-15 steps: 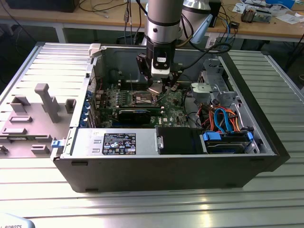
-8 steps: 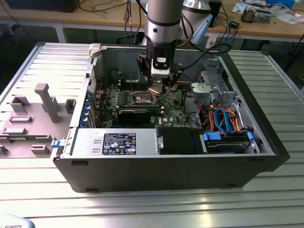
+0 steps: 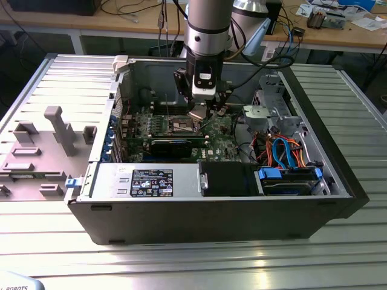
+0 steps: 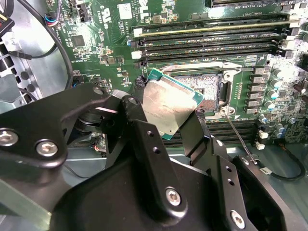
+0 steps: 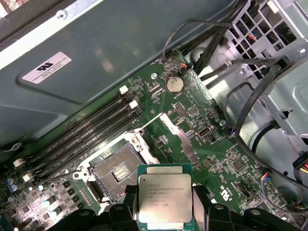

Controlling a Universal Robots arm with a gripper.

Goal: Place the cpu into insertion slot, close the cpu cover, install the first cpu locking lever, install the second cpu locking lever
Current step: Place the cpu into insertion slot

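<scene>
Two fingers (image 4: 195, 131) of the end effector (image 4: 166, 120) are clamped on opposite edges of the cpu (image 4: 171, 107). They carry it metal side up, just beside the slot (image 4: 208, 91) and clear of it. In the first wrist view the cpu (image 5: 165, 199) hangs in the end effector (image 5: 165, 212) off one corner of the slot (image 5: 118, 171), not over its centre. The cover (image 5: 180, 142) stands swung open next to the slot. A thin lever (image 4: 237, 138) sticks out at the slot's corner.

In the second wrist view the chip looks tilted and turned against the slot's square. That is the main risk, as I judge it. A corner going down first would land on the slot's dark contact field and could bend contacts, and a chip that is turned would sit on the rim and not drop in. The hold is on thin edges only, so the chip might slip or twist if it catches the rim. The raised cover and the lever also stand near the path and could snag a finger.

Further out are the green board (image 5: 219, 166), the memory slots (image 4: 211, 41), the case (image 3: 181, 217) and the table (image 3: 181, 266).
</scene>
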